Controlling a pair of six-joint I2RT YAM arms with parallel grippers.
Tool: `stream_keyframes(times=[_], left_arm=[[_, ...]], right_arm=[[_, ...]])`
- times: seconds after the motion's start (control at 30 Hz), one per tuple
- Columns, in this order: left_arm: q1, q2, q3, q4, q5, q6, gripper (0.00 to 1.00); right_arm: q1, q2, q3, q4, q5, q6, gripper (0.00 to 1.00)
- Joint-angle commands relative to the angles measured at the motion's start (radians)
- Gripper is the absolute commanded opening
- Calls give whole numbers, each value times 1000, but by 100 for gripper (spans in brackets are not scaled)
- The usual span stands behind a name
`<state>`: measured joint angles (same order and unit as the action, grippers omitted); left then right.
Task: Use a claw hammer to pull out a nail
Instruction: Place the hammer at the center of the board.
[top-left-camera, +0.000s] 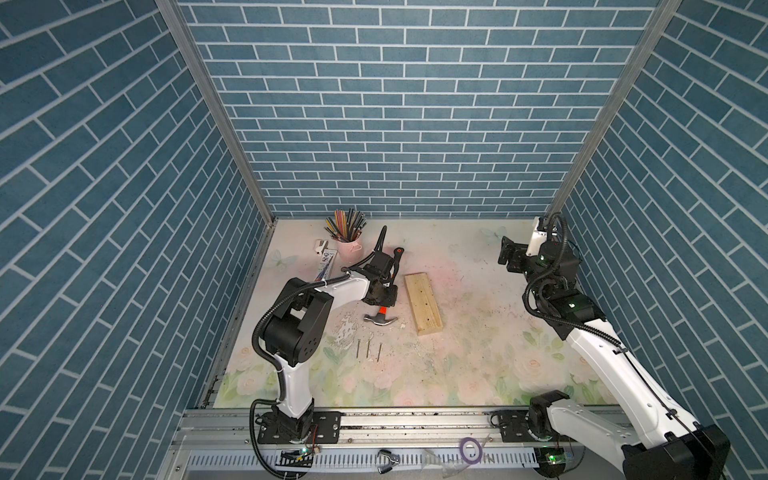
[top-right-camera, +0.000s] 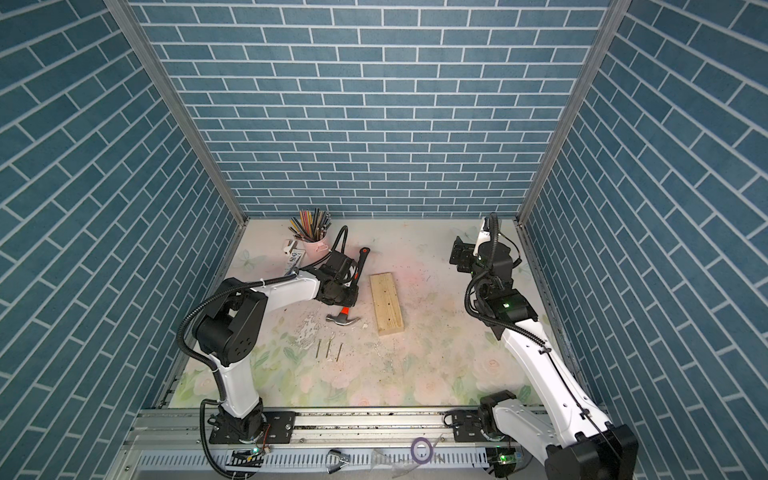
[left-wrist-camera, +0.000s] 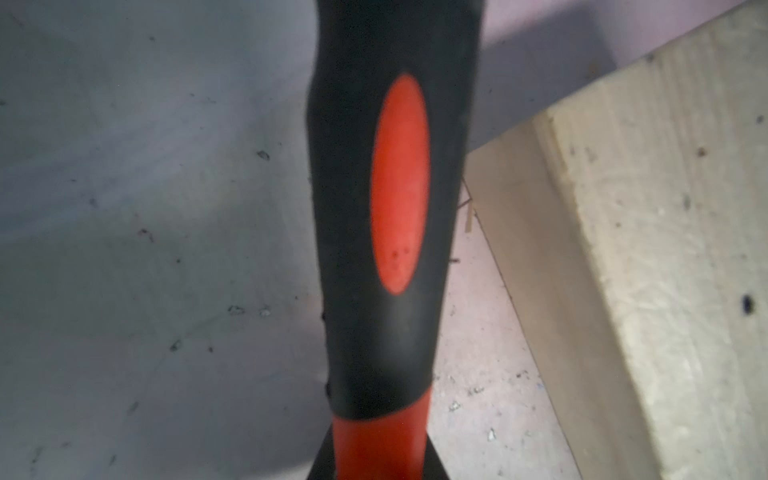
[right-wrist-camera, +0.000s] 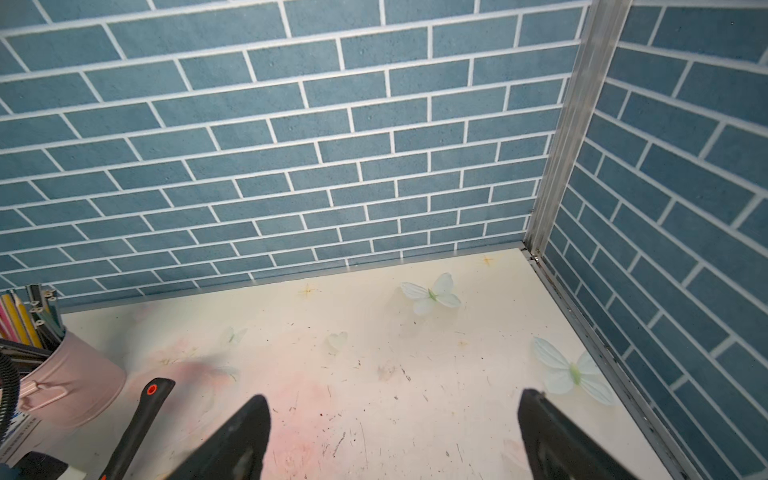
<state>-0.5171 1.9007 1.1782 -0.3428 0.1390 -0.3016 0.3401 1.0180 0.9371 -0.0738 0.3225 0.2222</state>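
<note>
Pink pencil cup stood back-left. My left claw was pinched narrow round the claw hammer at the red part of its handle, w/ the steel head down on the tbl. Three loose nails lay just in front of the head. Wood block sat just right of the hammer. My right claw hung wide, holding nothing, nr the back-right corner.

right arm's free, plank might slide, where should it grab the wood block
Pinch the wood block across its narrow width at the robot-side end, straight from above. It lies flat, so only the long sides give reachable faces, and that end looks clear of the claw hammer.
</note>
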Motion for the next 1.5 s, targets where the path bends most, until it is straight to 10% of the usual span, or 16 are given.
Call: stream_keyframes(times=[0.0, 1.47], left_arm=[[7, 6, 40, -8, -30, -12, 0], [-18, 19, 10, 24, -82, -22, 34]], right_arm=[[-3, 5, -4, 27, 50, -35, 93], [-3, 70, 50, 52, 15, -34, 93]])
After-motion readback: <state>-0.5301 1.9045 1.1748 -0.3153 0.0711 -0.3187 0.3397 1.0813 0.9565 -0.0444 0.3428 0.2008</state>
